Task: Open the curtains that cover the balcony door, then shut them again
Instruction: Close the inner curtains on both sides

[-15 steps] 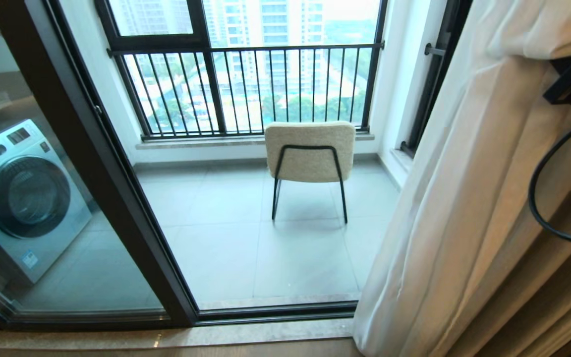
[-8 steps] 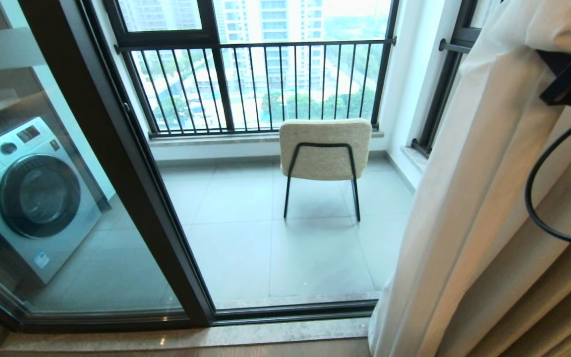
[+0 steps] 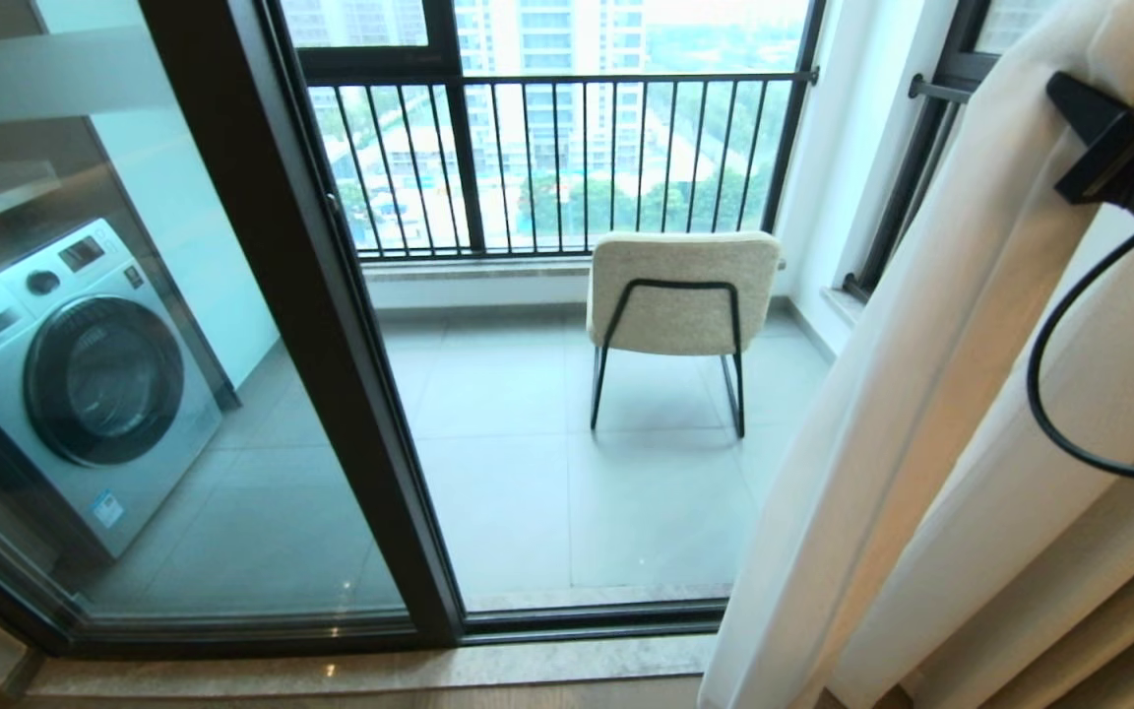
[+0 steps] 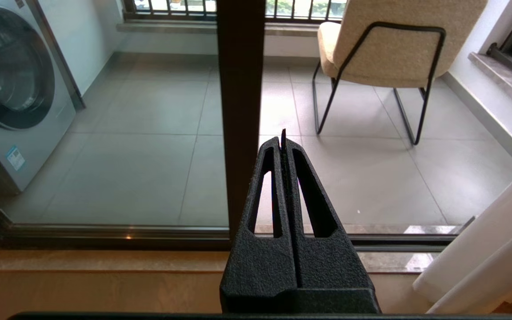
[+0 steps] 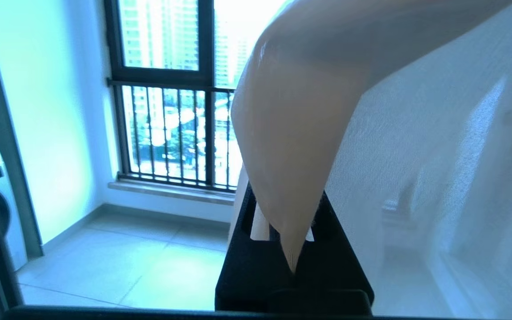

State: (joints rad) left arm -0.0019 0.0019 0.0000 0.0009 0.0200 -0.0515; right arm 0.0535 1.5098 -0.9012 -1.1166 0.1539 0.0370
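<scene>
Right pincer (image 5: 289,249) clamped on sheer white curtain fabric (image 3: 921,374); drag steadily sideways along dark-framed glass balcony door (image 3: 331,325), without yanking.

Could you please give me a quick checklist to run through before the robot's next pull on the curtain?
1. Right gripper shut on the curtain: ok, fabric pinched between its fingers.
2. Left gripper shut, empty, clear of the fabric: ok.
3. Balcony door glass uncovered: ok, curtain bunched at the right.
4. Chair beyond the glass, apart from the curtain: ok.
5. Black cable free of the fabric: cannot tell.
</scene>
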